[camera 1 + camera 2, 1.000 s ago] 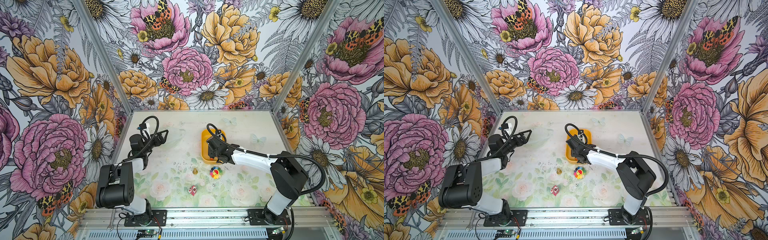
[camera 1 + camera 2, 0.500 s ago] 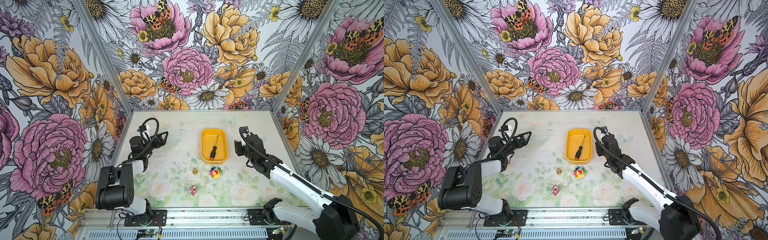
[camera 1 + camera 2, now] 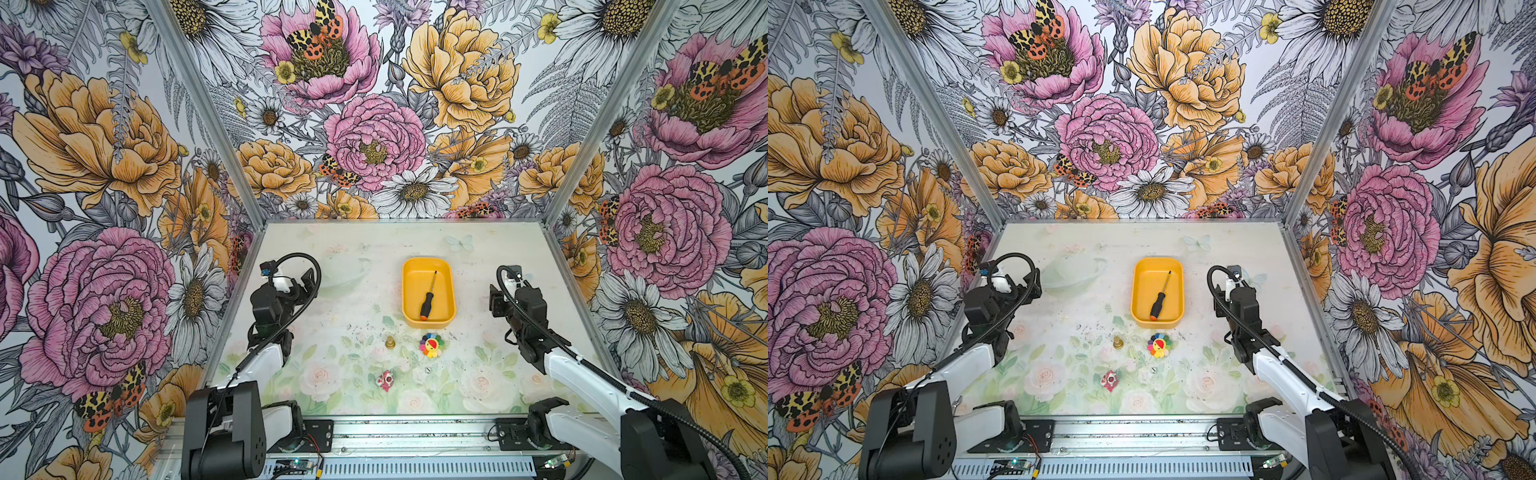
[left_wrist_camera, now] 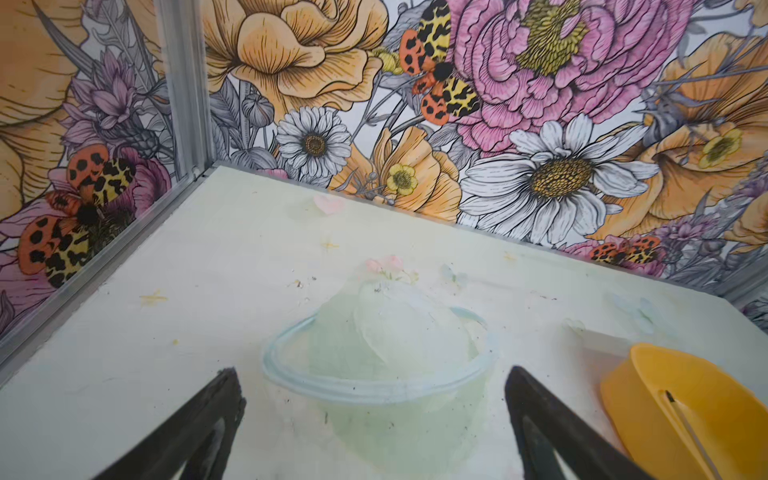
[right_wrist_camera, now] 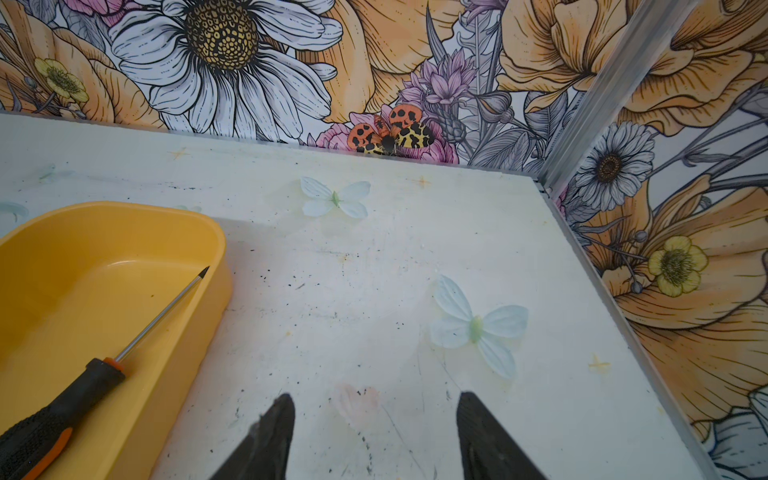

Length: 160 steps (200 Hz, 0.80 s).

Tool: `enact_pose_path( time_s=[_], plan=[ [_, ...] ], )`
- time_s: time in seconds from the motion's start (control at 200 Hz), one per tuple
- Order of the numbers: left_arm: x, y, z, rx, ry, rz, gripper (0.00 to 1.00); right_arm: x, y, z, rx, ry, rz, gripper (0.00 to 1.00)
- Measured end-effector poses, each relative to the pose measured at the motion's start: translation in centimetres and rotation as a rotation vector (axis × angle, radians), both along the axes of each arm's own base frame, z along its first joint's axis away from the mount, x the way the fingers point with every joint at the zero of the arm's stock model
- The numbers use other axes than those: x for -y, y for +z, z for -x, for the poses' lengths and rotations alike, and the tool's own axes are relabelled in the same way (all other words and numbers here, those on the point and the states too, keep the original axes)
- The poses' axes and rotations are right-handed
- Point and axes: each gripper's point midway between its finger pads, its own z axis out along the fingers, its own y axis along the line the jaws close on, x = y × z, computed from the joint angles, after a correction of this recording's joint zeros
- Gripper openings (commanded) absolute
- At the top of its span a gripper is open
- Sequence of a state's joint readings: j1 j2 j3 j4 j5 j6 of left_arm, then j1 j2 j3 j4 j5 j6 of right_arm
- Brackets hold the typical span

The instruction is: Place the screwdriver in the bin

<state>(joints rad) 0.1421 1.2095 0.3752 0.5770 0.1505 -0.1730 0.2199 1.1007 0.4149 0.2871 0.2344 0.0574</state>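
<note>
1. The screwdriver (image 3: 427, 296) lies flat and slanted inside the yellow bin (image 3: 428, 261), with its orange end toward the robot. The job looks done.
2. It looks light and stiff. The thin metal shaft may be slippery and could roll. The bumpy black handle looks like the best place to hold.
3. The right gripper (image 5: 374, 405) is spread apart and holds nothing. It is beside the bin, not touching.
4. The left gripper (image 4: 374, 370) is spread apart and empty too, well apart from the bin.
5. A rainbow flower toy (image 3: 431, 345) sits just in front of the bin.
</note>
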Motion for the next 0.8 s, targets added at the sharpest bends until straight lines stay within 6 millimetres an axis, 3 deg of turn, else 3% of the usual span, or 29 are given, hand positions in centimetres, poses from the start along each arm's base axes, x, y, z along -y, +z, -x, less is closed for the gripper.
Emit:
enact_pose_path(
  time_s=[0.265, 0.42, 0.565, 0.655, 0.801],
  plan=[
    [-0.2, -3.1, 0.3, 0.017, 0.001, -0.060, 0.99, 2.8, -1.4, -2.5, 0.036, -0.087, 0.006, 0.63],
    [-0.2, -3.1, -0.7, 0.031, -0.009, -0.082, 0.99, 3.9, -3.1, -3.2, 0.015, -0.115, 0.016, 0.63],
    [-0.1, -3.9, -1.6, 0.015, -0.020, -0.093, 0.99, 4.1, -2.2, -3.4, 0.060, -0.125, 0.017, 0.63],
    [0.3, -3.7, -2.0, 0.017, -0.036, -0.106, 0.99, 4.4, -1.9, -3.5, 0.111, -0.135, 0.014, 0.62],
    [2.5, -3.7, -3.1, 0.018, -0.080, -0.157, 0.99, 5.6, -4.0, -3.8, 0.076, -0.163, 0.015, 0.63]
  ],
)
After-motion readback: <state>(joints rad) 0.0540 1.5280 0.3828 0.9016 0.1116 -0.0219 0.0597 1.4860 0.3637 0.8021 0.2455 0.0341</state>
